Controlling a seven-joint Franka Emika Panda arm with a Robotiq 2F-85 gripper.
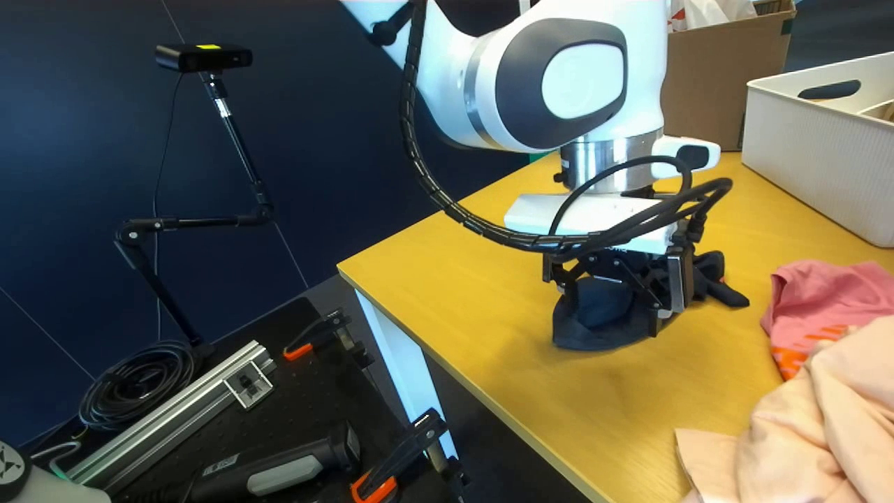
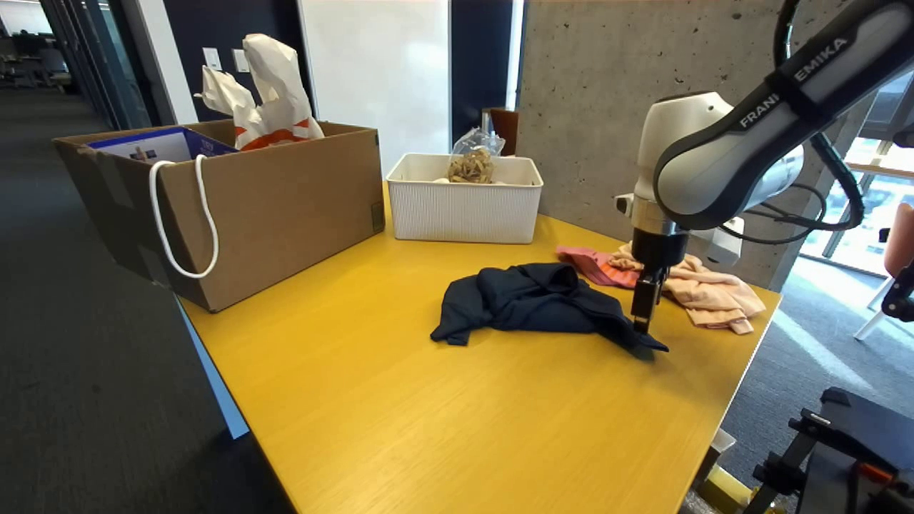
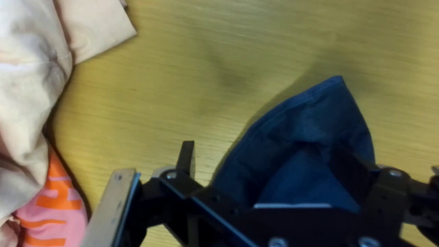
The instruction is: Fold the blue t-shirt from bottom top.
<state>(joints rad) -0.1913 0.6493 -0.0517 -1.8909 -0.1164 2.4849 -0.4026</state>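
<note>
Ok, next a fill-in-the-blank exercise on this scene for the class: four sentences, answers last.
At one end of the crumpled dark-blue fabric T-shirt, the black two-fingered gripper stands ____, not shut.
Partly under the crumpled peach cloth lies a pink cloth printed in ____.
The rectangular ribbed plastic bin is coloured ____.
The large brown box is made of ____.
Missing words: open; orange; white; cardboard.

Reading “FRAN” (image 2: 758, 112), breaking off at a wide black band (image 2: 807, 100), then, in full, “EMIKA” (image 2: 821, 59), on the rounded white-and-dark-grey robot arm (image 2: 746, 153); showing illegible orange, letter-like marks (image 3: 60, 203) on crumpled pink fabric (image 1: 831, 297).
</note>
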